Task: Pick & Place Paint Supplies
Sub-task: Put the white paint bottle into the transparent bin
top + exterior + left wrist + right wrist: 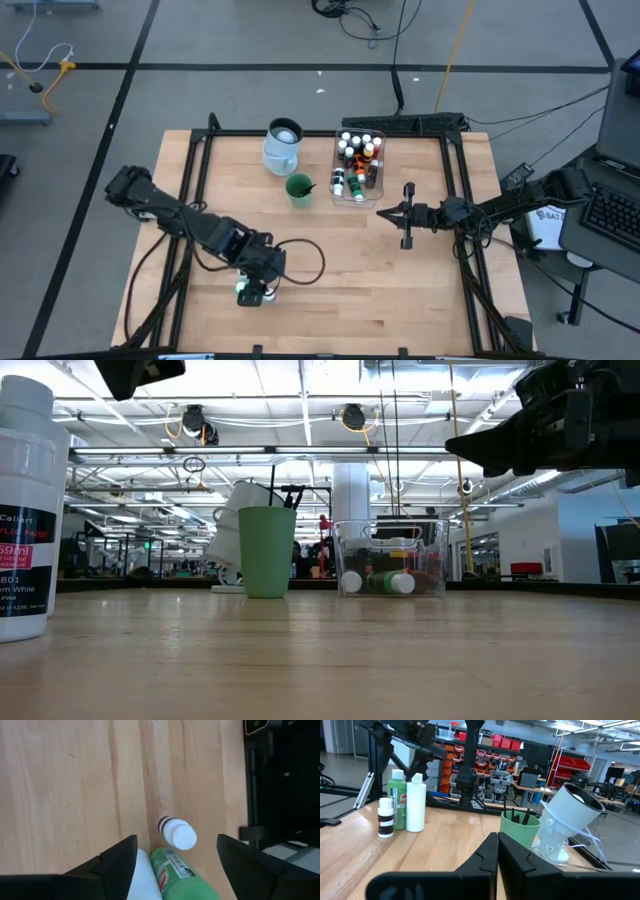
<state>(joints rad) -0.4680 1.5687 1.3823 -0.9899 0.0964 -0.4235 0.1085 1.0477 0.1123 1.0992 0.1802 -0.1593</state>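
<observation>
1. Now the left tool (175, 865) hangs with its fingers spread wide over a green bottle (182, 877), a white bottle (145, 882) and a small paint bottle (177, 832), all standing near the worktop's (330, 290) front-left edge.
2. Most likely risk: the three stand crowded, so a finger lowered carelessly could tip a neighbour.
3. Meanwhile the right tool (383, 212) waits pinched shut beside the clear tub (375, 172) of small bottles.
4. Only the right wrist view shows the three standing upright in a row; the high view hides them under the left arm.
5. Dark brushes (517, 816) stand in the green cup (519, 832).
</observation>
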